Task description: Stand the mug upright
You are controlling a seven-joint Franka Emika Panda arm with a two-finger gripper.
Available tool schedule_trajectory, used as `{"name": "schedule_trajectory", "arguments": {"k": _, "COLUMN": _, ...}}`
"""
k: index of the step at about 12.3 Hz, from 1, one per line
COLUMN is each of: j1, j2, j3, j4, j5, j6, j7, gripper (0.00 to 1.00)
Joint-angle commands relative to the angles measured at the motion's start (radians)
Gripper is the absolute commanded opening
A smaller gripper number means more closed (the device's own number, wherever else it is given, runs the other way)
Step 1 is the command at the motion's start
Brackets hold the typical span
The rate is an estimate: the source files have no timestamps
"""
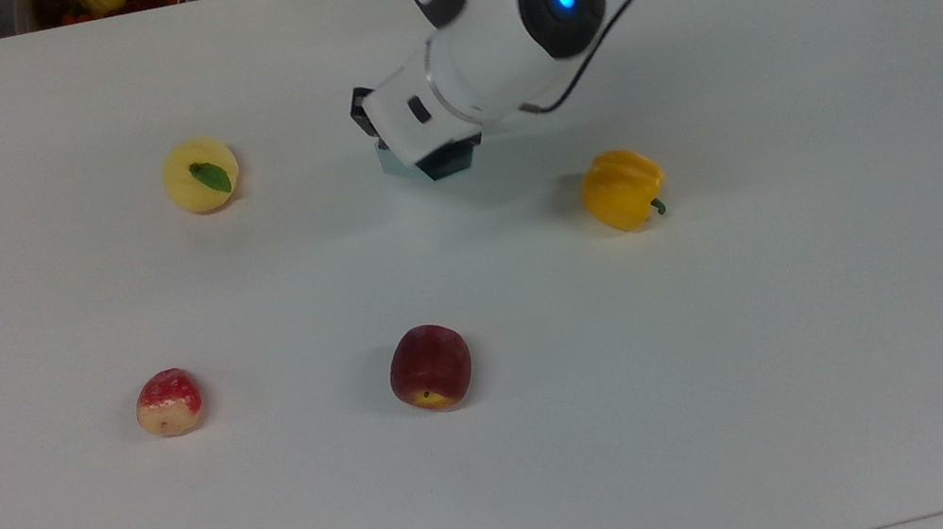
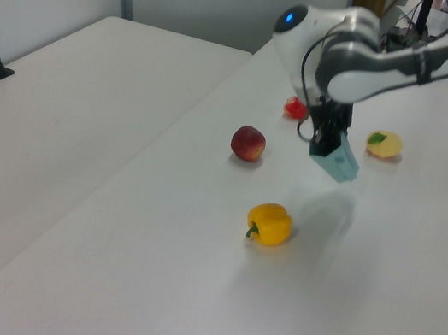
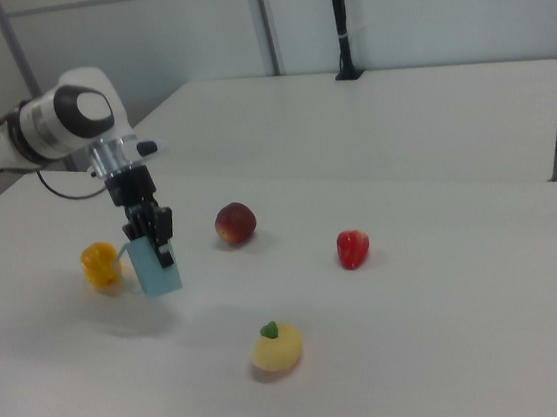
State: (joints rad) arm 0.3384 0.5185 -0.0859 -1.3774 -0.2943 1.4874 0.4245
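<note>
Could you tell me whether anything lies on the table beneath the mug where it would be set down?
Nothing visible does. The hand holds the mug above a bare patch of the table. The yellow pepper, dark red apple and yellow fruit with a leaf all sit clear of that patch.

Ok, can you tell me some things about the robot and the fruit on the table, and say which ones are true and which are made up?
1. The gripper holds the pale teal faceted mug above the white table. True.
2. The mug touches the yellow bell pepper. False: they are apart.
3. The dark red apple lies inside the mug. False: it lies on the table.
4. The pale yellow fruit has a green leaf. True.
</note>
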Motion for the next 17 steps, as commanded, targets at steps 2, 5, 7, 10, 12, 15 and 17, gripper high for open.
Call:
{"name": "schedule_trajectory", "arguments": {"k": 2, "j1": -0.09, "j2": -0.205, "j3": 0.029, "j4": -0.15, "j5": 0.148, "j6": 0.115, "j7": -0.25, "gripper": 0.0}}
{"name": "schedule_trajectory", "arguments": {"k": 5, "j1": -0.173, "j2": -0.296, "j3": 0.044, "j4": -0.308, "j5": 0.231, "j6": 0.314, "j7": -0.473, "gripper": 0.0}}
{"name": "schedule_trajectory", "arguments": {"k": 7, "j1": -0.208, "j2": -0.342, "j3": 0.044, "j4": -0.395, "j5": 0.277, "j6": 0.42, "j7": -0.632, "gripper": 0.0}}
{"name": "schedule_trajectory", "arguments": {"k": 10, "j1": -0.26, "j2": -0.413, "j3": 0.043, "j4": -0.547, "j5": 0.317, "j6": 0.602, "j7": -0.919, "gripper": 0.0}}
{"name": "schedule_trajectory", "arguments": {"k": 12, "j1": -0.266, "j2": -0.405, "j3": 0.043, "j4": -0.583, "j5": 0.317, "j6": 0.664, "j7": -1.024, "gripper": 0.0}}
{"name": "schedule_trajectory", "arguments": {"k": 15, "j1": -0.275, "j2": -0.367, "j3": 0.043, "j4": -0.637, "j5": 0.322, "j6": 0.807, "j7": -1.09, "gripper": 0.0}}
{"name": "schedule_trajectory", "arguments": {"k": 17, "j1": -0.279, "j2": -0.336, "j3": 0.043, "j4": -0.637, "j5": 0.383, "j6": 0.859, "j7": -1.095, "gripper": 0.0}}
